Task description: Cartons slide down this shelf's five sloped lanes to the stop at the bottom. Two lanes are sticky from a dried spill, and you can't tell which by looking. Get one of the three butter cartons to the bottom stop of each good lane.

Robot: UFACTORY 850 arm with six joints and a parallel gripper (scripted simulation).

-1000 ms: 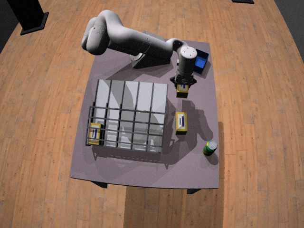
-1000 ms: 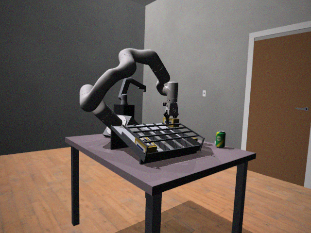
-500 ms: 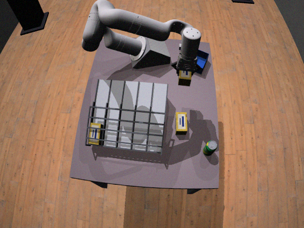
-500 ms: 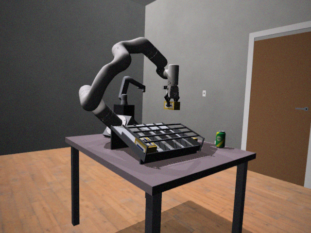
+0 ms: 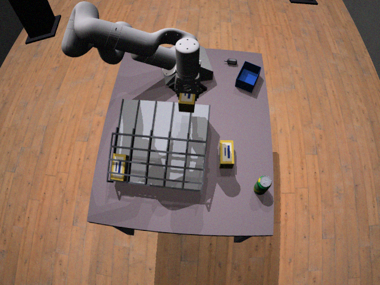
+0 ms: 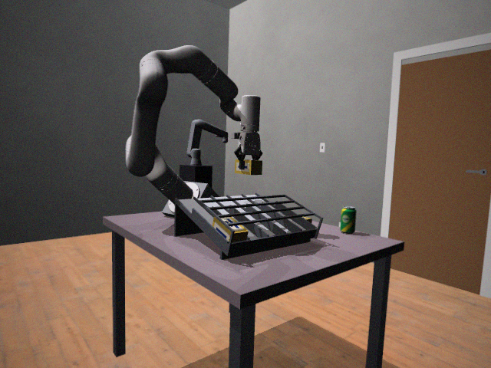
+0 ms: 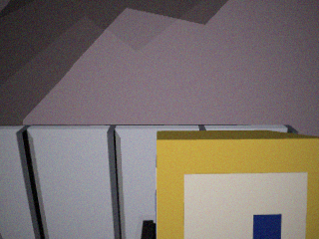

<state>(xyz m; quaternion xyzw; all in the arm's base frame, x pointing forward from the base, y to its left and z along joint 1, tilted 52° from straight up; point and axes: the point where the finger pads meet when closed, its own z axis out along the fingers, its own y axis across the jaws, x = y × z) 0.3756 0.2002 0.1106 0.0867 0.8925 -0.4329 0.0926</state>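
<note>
Gripper [image 5: 187, 95] [image 6: 248, 164] [image 7: 150, 230] clamping carton [image 5: 186, 103] [image 6: 253, 167] [image 7: 239, 159], hovering high.
Carton overhanging shelf's [image 5: 209, 122] [image 6: 200, 217] [image 7: 70, 179] upper edge in top view; air separating both.

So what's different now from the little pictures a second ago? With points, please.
The robot arm [image 5: 122, 33] [image 6: 147, 103] lifted its butter carton [image 5: 186, 106] [image 6: 254, 167] [image 7: 239, 156], then swung it left in the top view, over the high end of the shelf [image 5: 162, 119] [image 6: 208, 226] [image 7: 72, 184]. It was already gripped and still is. The carton in the leftmost lane [image 5: 119, 167] [image 6: 238, 233], the one on the table [image 5: 227, 153] [image 6: 306, 218] and the green can [image 5: 261, 184] [image 6: 347, 219] stayed put.
</note>
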